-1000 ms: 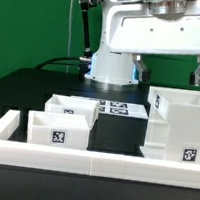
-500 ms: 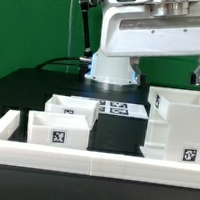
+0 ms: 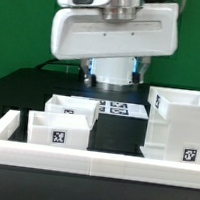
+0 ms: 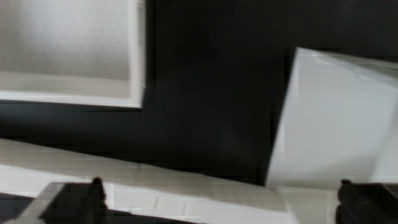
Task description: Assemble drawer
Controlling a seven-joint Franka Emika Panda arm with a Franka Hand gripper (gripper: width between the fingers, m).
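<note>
Three white drawer parts stand on the black table in the exterior view: two small open boxes (image 3: 65, 120) on the left and a taller open box (image 3: 182, 123) on the right. My gripper (image 3: 116, 68) hangs high above them, over the middle of the table, jaws wide apart and empty. In the wrist view the gripper (image 4: 221, 203) shows only its two dark fingertips (image 4: 75, 200), far apart with nothing between them. Below lie an open white box (image 4: 71, 55) and a slanted white part (image 4: 347, 120), with black table between.
A white rail (image 3: 91, 163) runs along the table's front and up the left side; it also shows in the wrist view (image 4: 160, 172). The marker board (image 3: 118, 108) lies behind the bare black table between the boxes. The robot base (image 3: 113, 73) stands at the back.
The arm's white hand has swung toward the exterior view's left and come a little lower. The drawer parts have not moved.
</note>
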